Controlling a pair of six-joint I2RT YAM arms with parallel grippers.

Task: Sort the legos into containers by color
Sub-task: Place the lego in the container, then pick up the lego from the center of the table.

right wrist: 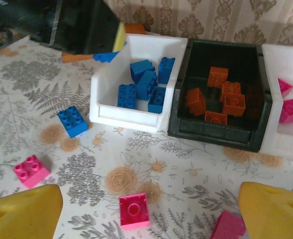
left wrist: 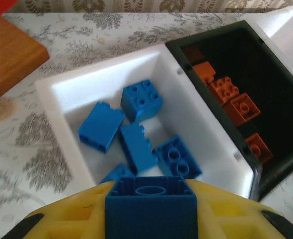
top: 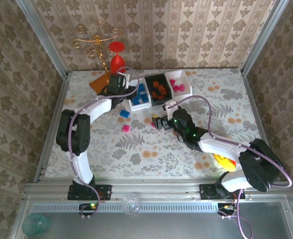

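Holding a blue lego [left wrist: 151,211] pinched in the left fingers [left wrist: 61,221] over the white bin [left wrist: 66,92] of blue ones — with the right fingers [right wrist: 22,211] spread wide, empty, above pink legos [right wrist: 134,210] loose on the table [right wrist: 186,167].

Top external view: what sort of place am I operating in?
Probably a lab test cell dressed up as a room: damask wallpaper panels held in bare aluminium frame rails, around a floral-print tabletop.
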